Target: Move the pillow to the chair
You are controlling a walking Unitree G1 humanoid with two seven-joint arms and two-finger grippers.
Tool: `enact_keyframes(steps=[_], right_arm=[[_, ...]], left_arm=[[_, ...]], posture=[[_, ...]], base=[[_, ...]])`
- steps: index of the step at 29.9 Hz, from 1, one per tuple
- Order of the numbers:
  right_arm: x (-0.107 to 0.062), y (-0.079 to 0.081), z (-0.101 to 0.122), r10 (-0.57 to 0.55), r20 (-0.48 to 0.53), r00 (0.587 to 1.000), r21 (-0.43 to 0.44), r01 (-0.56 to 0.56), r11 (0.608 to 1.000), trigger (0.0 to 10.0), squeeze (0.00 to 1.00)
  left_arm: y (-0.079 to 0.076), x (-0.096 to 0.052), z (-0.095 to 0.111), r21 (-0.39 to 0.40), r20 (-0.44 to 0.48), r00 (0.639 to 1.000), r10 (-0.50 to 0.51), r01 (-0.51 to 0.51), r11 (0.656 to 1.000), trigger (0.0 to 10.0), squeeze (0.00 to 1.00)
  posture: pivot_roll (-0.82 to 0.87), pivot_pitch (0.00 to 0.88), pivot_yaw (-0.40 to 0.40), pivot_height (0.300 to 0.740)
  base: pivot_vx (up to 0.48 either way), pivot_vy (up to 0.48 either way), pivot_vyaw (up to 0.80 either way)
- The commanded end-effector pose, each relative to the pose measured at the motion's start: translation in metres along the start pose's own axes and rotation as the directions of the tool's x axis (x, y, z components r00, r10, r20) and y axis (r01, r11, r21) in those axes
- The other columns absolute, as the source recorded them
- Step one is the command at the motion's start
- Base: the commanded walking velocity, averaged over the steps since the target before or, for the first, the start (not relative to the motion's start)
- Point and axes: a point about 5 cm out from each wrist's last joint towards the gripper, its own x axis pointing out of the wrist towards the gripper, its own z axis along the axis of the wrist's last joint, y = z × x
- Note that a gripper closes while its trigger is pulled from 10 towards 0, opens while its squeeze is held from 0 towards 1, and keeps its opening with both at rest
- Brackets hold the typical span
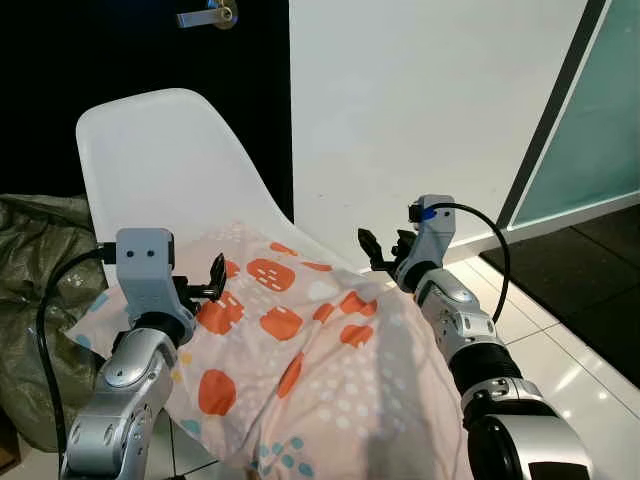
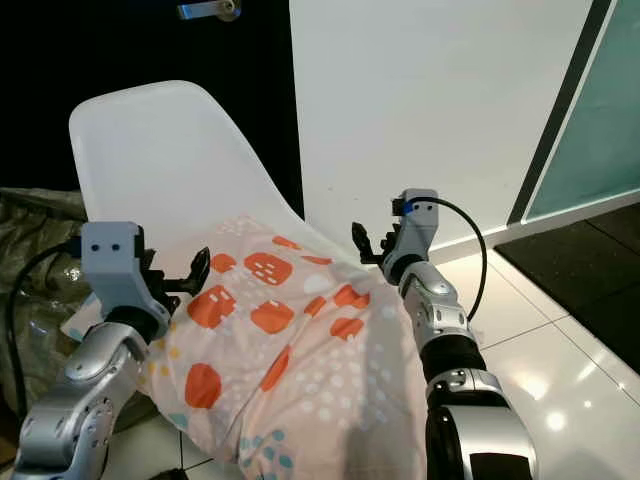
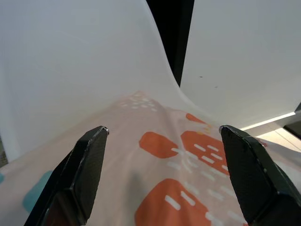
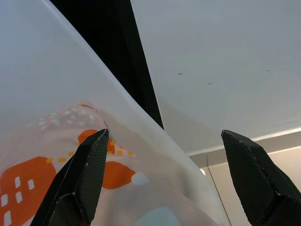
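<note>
Pillow (image 1: 300, 370) overhangs chair (image 1: 150, 160) front edge w/ left gripper (image 1: 214, 278) & right gripper (image 1: 372, 250) both wide, holding nothing, so it could slide off.

left tool (image 1: 213, 277) fingers spread, right tool (image 1: 378, 250) fingers spread

No text or labels can be read.

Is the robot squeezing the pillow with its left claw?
No, the left gripper is open above the pillow, its fingers spread wide apart.
</note>
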Motion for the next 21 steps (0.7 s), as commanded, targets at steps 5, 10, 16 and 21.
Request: enact_keyframes(steps=[5, 10, 16, 21], right_arm=[[-0.0003, 0.0015, -0.0001, 0.014, 0.003, 1.000, -0.007, -0.014, 1.000, 10.0, 0.00], [-0.0002, 0.0022, 0.0000, 0.016, 0.004, 1.000, -0.010, -0.016, 1.000, 10.0, 0.00], [-0.0003, 0.0032, -0.0002, 0.017, 0.009, 1.000, -0.006, -0.017, 1.000, 10.0, 0.00], [-0.0002, 0.0035, 0.0003, 0.016, 0.011, 1.000, -0.005, -0.016, 1.000, 10.0, 0.00]], left_arm=[[0.0006, -0.0019, -0.0069, 0.010, -0.019, 1.000, 0.004, -0.004, 1.000, 10.0, 0.00], [0.0045, -0.0029, -0.0088, 0.011, -0.023, 0.999, 0.023, -0.023, 1.000, 10.0, 0.00], [0.0047, -0.0019, -0.0081, 0.013, -0.022, 0.999, 0.024, -0.024, 1.000, 10.0, 0.00], [0.0054, -0.0011, -0.0070, 0.013, -0.019, 1.000, 0.025, -0.024, 1.000, 10.0, 0.00]], posture=[[-0.07, 0.000, -0.047, 0.529], [-0.08, 0.000, -0.046, 0.554], [-0.08, 0.000, -0.047, 0.573], [-0.08, 0.000, -0.044, 0.588]], base=[[0.000, 0.000, 0.00], [0.000, 0.000, 0.00], [0.000, 0.000, 0.00], [0.000, 0.000, 0.00]])
